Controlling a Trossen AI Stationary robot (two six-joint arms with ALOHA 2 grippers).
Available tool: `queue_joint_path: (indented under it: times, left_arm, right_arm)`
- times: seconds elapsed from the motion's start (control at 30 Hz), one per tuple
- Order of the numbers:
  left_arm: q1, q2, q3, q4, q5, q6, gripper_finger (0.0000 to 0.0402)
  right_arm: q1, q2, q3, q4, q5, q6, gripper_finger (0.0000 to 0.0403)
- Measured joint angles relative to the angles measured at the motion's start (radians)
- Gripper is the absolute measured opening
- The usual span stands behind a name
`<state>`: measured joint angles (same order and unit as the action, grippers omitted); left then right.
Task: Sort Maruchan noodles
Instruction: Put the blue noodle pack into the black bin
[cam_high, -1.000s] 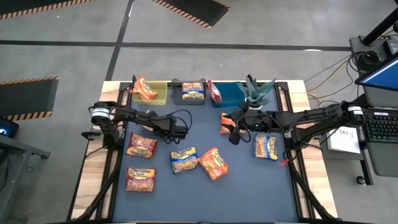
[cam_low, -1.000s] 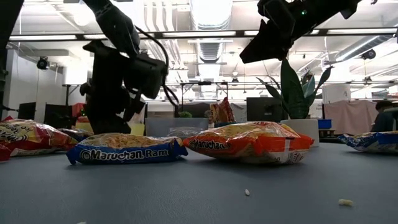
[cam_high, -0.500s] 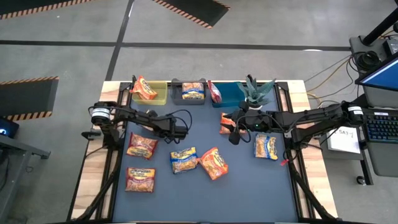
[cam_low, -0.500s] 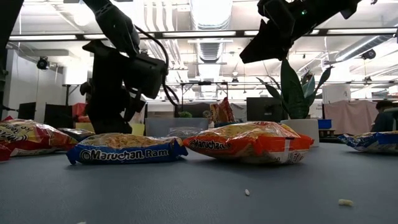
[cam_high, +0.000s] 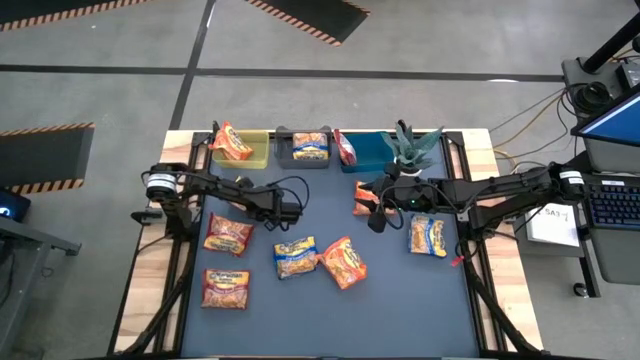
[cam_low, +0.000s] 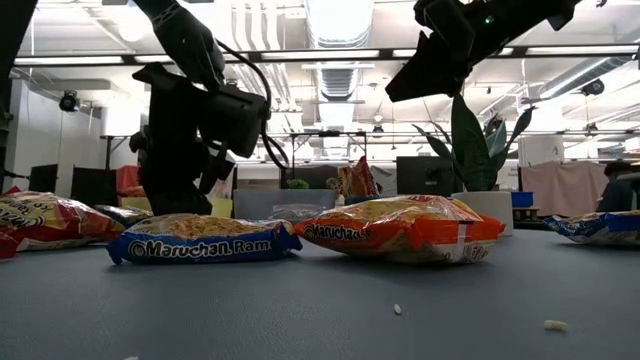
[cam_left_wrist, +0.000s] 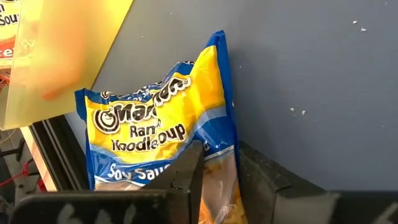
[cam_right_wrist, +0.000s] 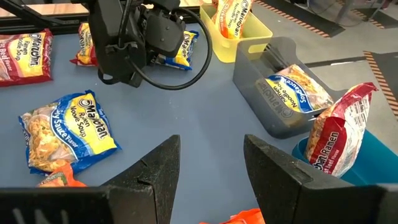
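Note:
A yellow-and-blue Maruchan packet (cam_left_wrist: 158, 118) lies on the dark mat beside the yellow-green bin (cam_left_wrist: 56, 56). My left gripper (cam_left_wrist: 219, 177) slants down onto it and is shut on its end. In the high view that arm (cam_high: 285, 207) hides the packet. My right gripper (cam_right_wrist: 208, 165) hangs open high over the mat, next to an orange packet (cam_high: 361, 198), with nothing between its fingers. Loose packets lie flat on the mat: two red (cam_high: 228, 234) (cam_high: 225, 288), two yellow-and-blue (cam_high: 296, 257) (cam_high: 427, 236) and two orange (cam_high: 343, 262). My left gripper pinches the packet's near end (cam_left_wrist: 217, 186), the clear part below the printed label, between its two fingers (cam_left_wrist: 186, 180). The fingers slant down from the table's left side. The packet narrows between them. The rest of it lies flat on the mat.
Three bins stand along the far edge: yellow-green (cam_high: 250, 158) with an orange packet, grey (cam_high: 290, 155) with a yellow-and-blue one, blue (cam_high: 368, 155) with a red one. A potted plant (cam_high: 412, 148) stands to their right. The mat's near part (cam_high: 330, 320) is bare.
My left gripper has kept its place and drawn its fingers together on the yellow-and-blue packet. Nothing else has moved.

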<state>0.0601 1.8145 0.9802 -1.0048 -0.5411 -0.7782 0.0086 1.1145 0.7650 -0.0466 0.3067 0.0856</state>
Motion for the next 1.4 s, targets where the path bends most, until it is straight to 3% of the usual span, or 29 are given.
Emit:
queue_joint_path:
  times: [0.23,0.47,0.67,0.87,1.03,1.27,1.4]
  left_arm:
    - [-0.001,-0.002,0.001,0.0,0.0,0.003,0.0008]
    - [-0.026,-0.014,0.067,-0.007,0.032,0.042,0.0001]
    - [-0.099,-0.016,0.188,0.065,0.056,0.259,0.0]
    - [-0.183,-0.016,0.26,0.262,0.174,0.519,0.0001]
    - [-0.182,-0.008,0.246,0.269,0.17,0.533,0.0025]
    - [-0.188,-0.012,0.235,0.28,0.193,0.55,0.0101]
    - [-0.201,-0.055,0.232,0.261,0.185,0.635,0.0138]
  right_arm:
    - [0.0,0.0,0.0,0.0,0.0,-0.007,0.0166]
    - [0.0,0.0,0.0,0.0,0.0,0.0,0.0166]
    - [0.0,0.0,0.0,0.0,0.0,0.01,0.0166]
    - [0.0,0.0,0.0,0.0,0.0,0.027,0.0166]
    - [0.0,0.0,0.0,0.0,-0.002,0.05,0.0166]
    - [0.0,0.0,0.0,0.0,-0.004,0.146,0.0166]
    - [0.0,0.004,0.0,0.0,-0.003,0.233,0.0166]
